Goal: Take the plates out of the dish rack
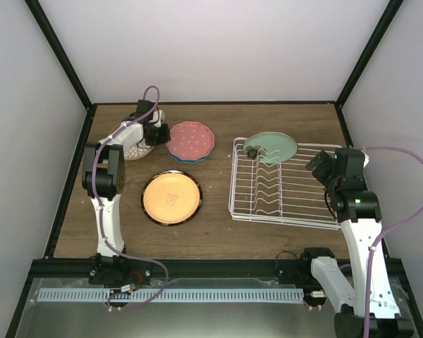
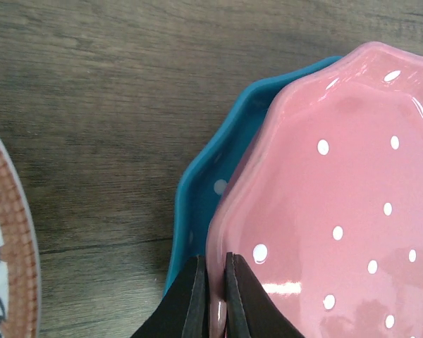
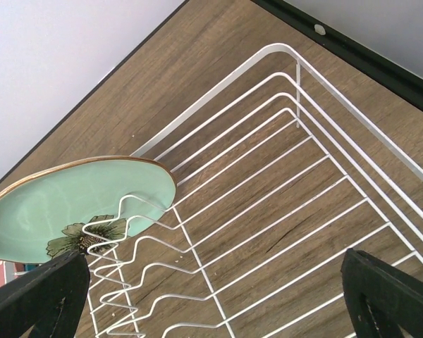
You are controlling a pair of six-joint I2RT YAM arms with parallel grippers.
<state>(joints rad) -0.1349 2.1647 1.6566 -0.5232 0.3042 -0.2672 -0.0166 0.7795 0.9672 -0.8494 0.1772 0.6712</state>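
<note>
Overhead view of a wooden surface [image 1: 211, 239] with two robot arms bolted at its near edge. A white wire rack [image 1: 282, 220] sits on the right side. Only one plate is left in it: a green plate [image 1: 275, 146] with a flower, leaning among the tines at the rack's far-left end. The other slots are bare.

Four plates lie flat on the surface, left of the rack. A tan plate [image 1: 171, 198] with a dark rim lies alone towards the near side. Further back, a pink dotted plate [image 1: 192, 137] sits on top of a teal plate [image 2: 211, 176], set a little to one side so the teal rim shows. A brown-rimmed plate [image 2: 14, 232] lies just left of that stack, partly hidden under the left arm. Five plates show in all; whether another lies hidden in the stack cannot be told.

The left pincer [image 2: 216, 257] is clamped on the left rim of the pink dotted plate, its fingers nearly together with the thin edge between them. That plate looks already set down but not yet let go. The right pincer [image 3: 211, 260] hovers above the rack with its fingers wide apart, holding nothing.

The unloading looks nearly done: what remains is to release the pink dotted plate and lift out the green one.
</note>
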